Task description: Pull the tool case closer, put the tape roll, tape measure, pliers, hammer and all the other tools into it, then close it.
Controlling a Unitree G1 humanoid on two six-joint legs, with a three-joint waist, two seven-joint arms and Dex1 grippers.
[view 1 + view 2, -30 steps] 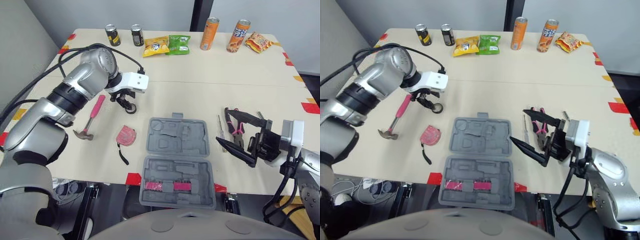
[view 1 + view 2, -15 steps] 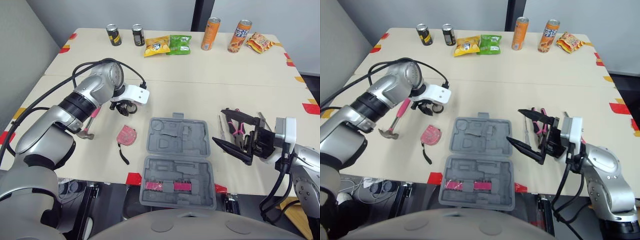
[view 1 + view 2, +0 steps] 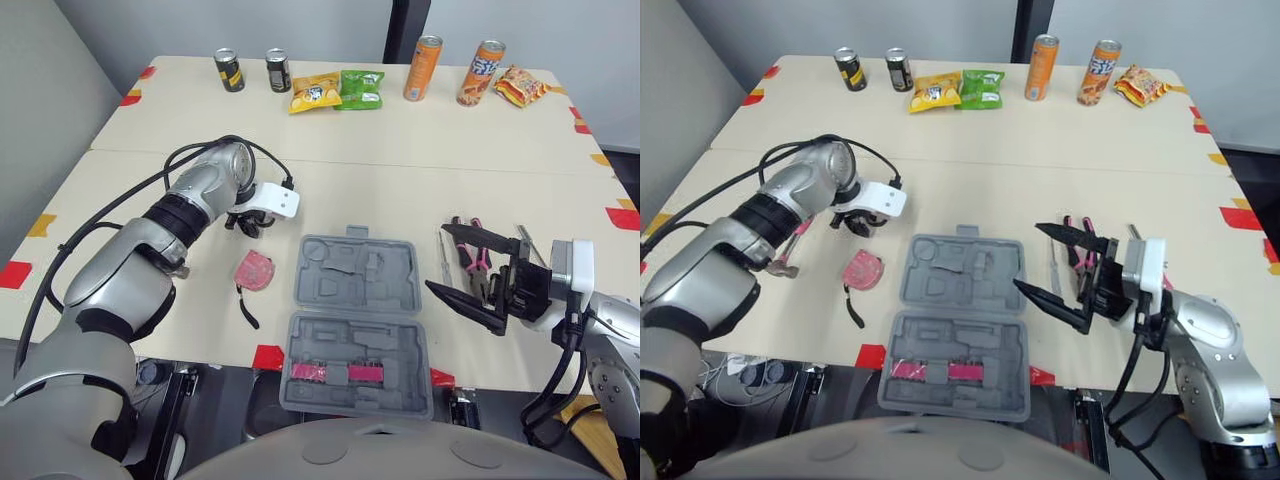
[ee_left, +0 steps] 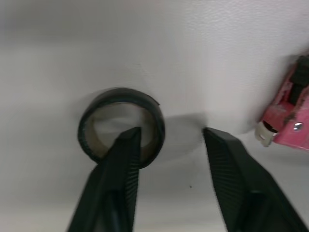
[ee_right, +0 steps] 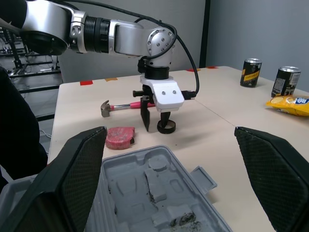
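Furthest out, on the side of the left arm away from the case, the hammer (image 3: 792, 243) lies on the table, none of it in the case. The left gripper (image 4: 170, 133) is down over the tape roll (image 4: 120, 93), its fingers apart: one tip sits at the roll's rim, the other stands clear outside the ring, and nothing is clamped yet. Just beside that gripper, toward the case, lies the tape measure (image 3: 252, 270). Between the two grippers the tool case (image 3: 355, 275) lies open near the table's front edge, so I'd say the pulling is done. Its moulded pockets look empty apart from pink pieces in the near half. The pliers (image 3: 470, 255) rest just beside the right gripper (image 3: 437, 257), which hangs spread wide and holds nothing. By my reckoning all the packing and the closing are left.
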